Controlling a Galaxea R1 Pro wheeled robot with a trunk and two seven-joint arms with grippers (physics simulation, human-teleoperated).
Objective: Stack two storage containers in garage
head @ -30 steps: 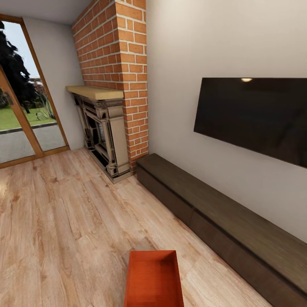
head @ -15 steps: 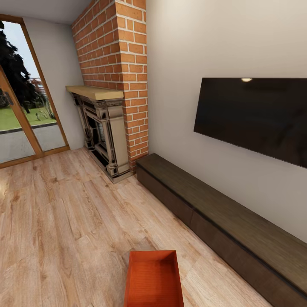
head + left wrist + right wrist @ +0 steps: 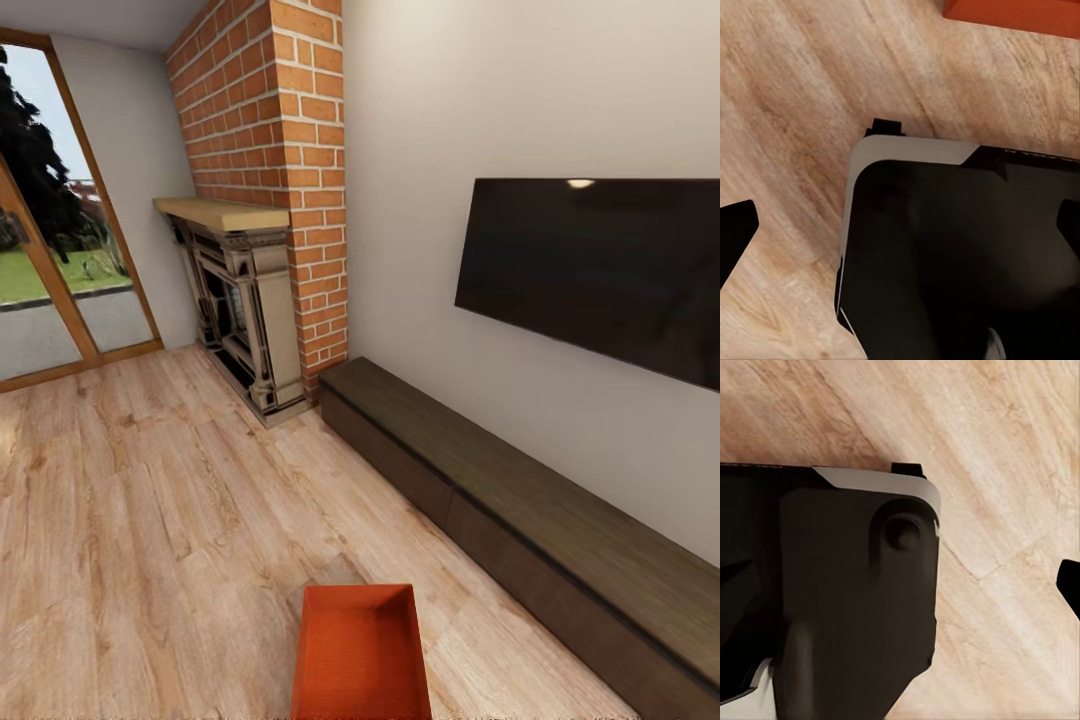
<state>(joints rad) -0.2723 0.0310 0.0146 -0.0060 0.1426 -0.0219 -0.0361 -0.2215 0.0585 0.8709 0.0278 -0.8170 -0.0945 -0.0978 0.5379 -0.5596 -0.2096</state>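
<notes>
One orange-red open-top rectangular storage container [image 3: 361,655] is seen at the bottom centre of the head view, set on the light wood plank floor [image 3: 140,520] of the living room. Nothing is seen inside it; a faintly ribbed bottom and plain, slightly tapered walls are visible, with the near end cut off by the frame edge. A corner of the same orange-red bin [image 3: 1012,15] is caught in the left wrist view, on the planks, near the robot's dark, grey-edged base [image 3: 960,255].

Beyond the container, a red brick chimney [image 3: 270,150] with a dark fireplace [image 3: 235,315] is seen, plus a low dark wood cabinet [image 3: 520,520] under a black wall TV [image 3: 590,270].

Pincer state cannot be told for either arm: only dark finger tips are glimpsed at the wrist views' edges.
</notes>
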